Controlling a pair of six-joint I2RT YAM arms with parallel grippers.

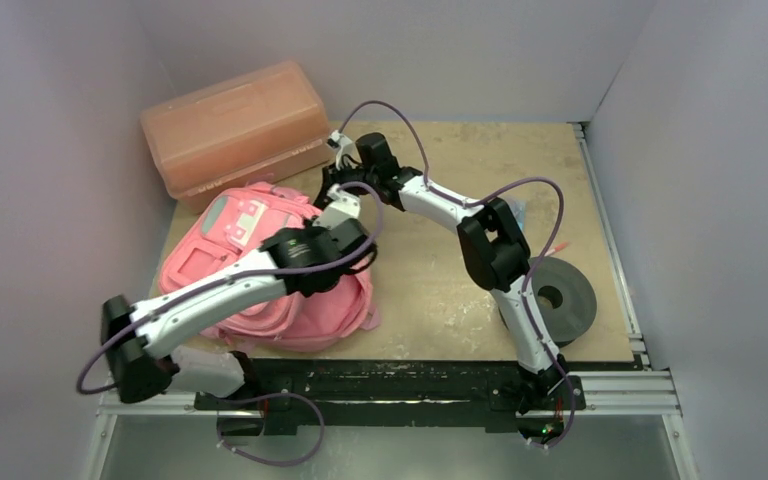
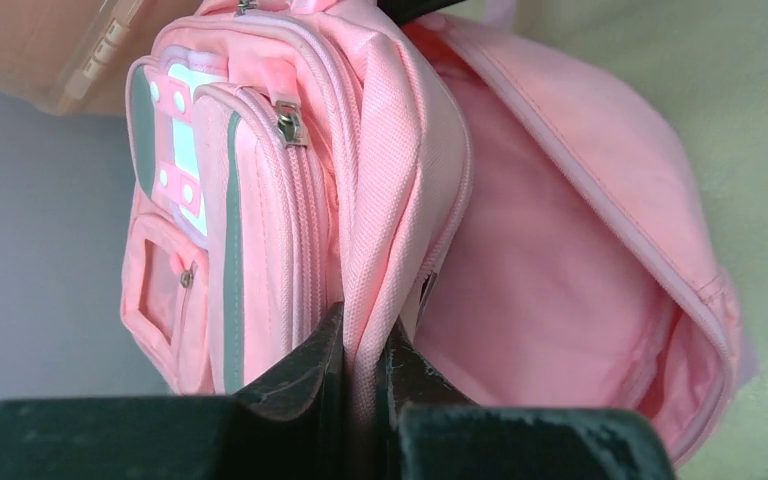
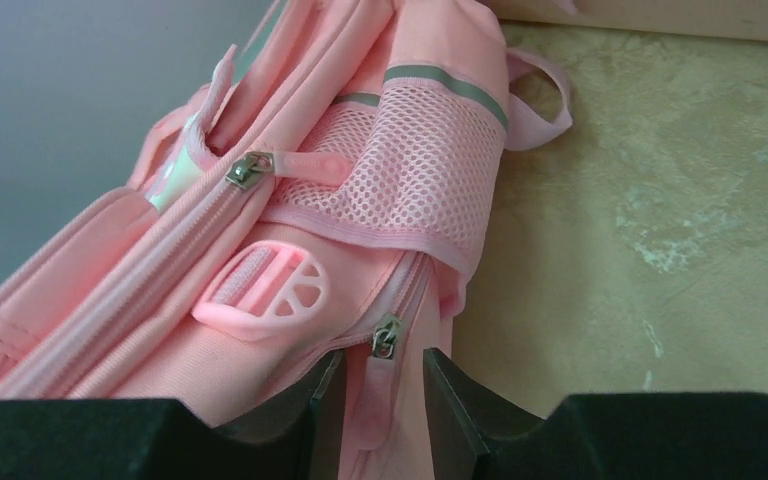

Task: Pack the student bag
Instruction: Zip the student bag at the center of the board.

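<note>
The student bag [image 1: 250, 262], a soft pink backpack with grey strips, lies on the left part of the table. Its main compartment gapes, showing pink lining [image 2: 550, 290]. My left gripper [image 2: 365, 338] is shut on the fabric edge of that opening, with the front pockets [image 2: 230, 230] to its left. My right gripper [image 3: 380, 368] is at the bag's side, below the mesh pocket [image 3: 410, 165]. Its jaws stand open, and a pink zipper pull [image 3: 372, 395] hangs between them with a gap on each side.
A rigid salmon-orange plastic box [image 1: 235, 128] stands behind the bag at the back left. A grey tape roll [image 1: 560, 296] lies at the right beside the right arm. Walls close in the table on the left, back and right.
</note>
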